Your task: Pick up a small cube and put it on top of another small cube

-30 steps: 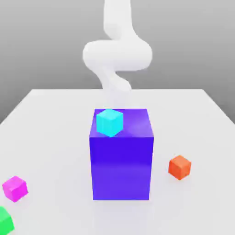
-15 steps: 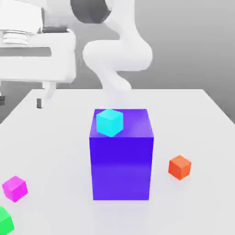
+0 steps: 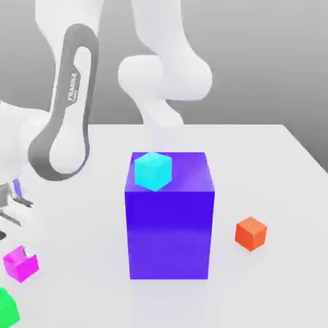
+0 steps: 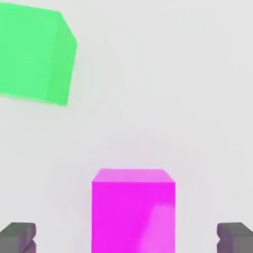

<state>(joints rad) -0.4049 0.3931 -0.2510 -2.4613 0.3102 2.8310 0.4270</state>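
Claw point(image 4: 126, 238) open, nothing gripped. Magenta cube point(image 4: 133, 217) between the two fingertips point(image 4: 18, 237) in hand view, gap either side, touching neither. Green cube point(image 3: 8, 309) near magenta, at exterior view's lower left, nearest the camera. Next back: magenta, on white table point(image 3: 269, 166). Orange cube point(image 3: 250, 234) at exterior view's right, beside big blue-violet block point(image 3: 169, 234); cyan cube point(image 3: 153, 171) on block's top.
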